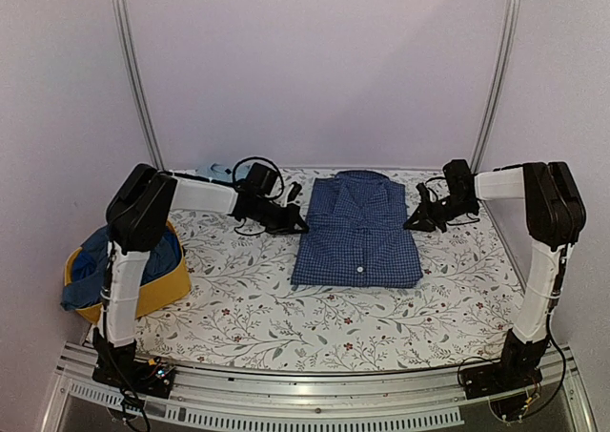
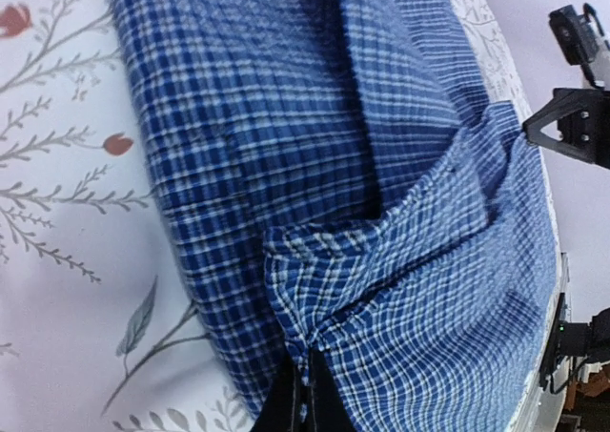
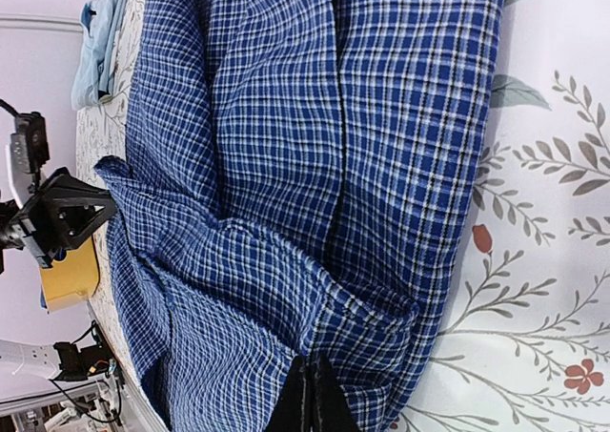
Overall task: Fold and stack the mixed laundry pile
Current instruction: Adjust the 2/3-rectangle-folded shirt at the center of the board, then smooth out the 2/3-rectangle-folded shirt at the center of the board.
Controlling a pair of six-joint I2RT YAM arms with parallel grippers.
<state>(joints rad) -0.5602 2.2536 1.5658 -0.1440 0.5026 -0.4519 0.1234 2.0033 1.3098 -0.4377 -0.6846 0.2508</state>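
Top external: my left gripper and right gripper pinch the checked shirt tight, already folded; next likely needs a release.

checked shirt: navy-and-white, collared, buttoned, folded into rectangle, front up, collar far; lies mid-scene; fabric at left and right edges gathered into puckers.
light blue garment: crumpled, far left, apart from checked shirt.
dark blue clothes: loose unfolded heap, near left.
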